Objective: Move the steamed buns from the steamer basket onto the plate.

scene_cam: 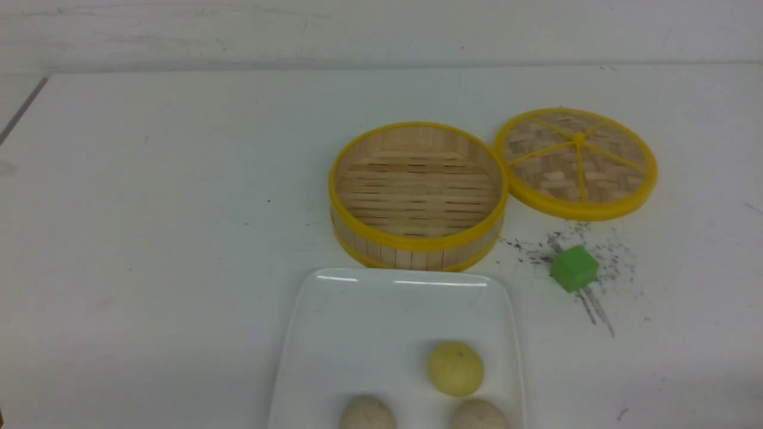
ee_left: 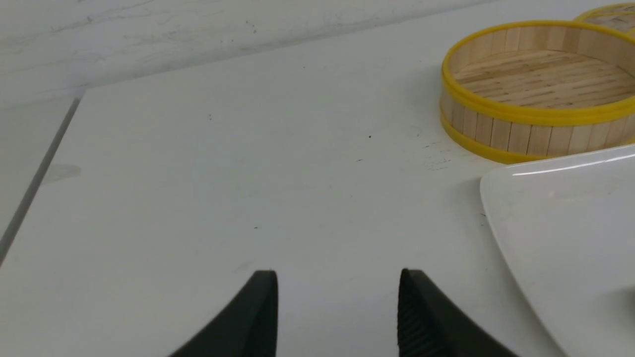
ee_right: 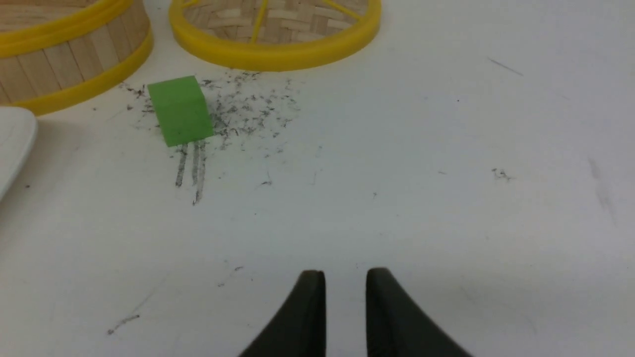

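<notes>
Three steamed buns lie on the white plate [scene_cam: 357, 333] at the table's near edge: a pale yellow one [scene_cam: 455, 368] and two speckled ones [scene_cam: 367, 414] [scene_cam: 478, 415]. Just behind the plate stands the steamer basket [scene_cam: 417, 243], with only its slatted floor showing inside. Neither gripper shows in the front view. My left gripper [ee_left: 337, 272] hangs open over bare table, left of the plate [ee_left: 560, 223] and the basket [ee_left: 521, 134]. My right gripper [ee_right: 346, 271] has a narrow gap between its jaws with nothing in it, over bare table to the right of the plate.
The woven lid [scene_cam: 577, 162] with yellow spokes lies flat to the right of the basket. A green cube [scene_cam: 573, 268] sits in front of it among dark scuff marks. The same cube [ee_right: 179, 110] and lid [ee_right: 278, 49] appear ahead of my right gripper.
</notes>
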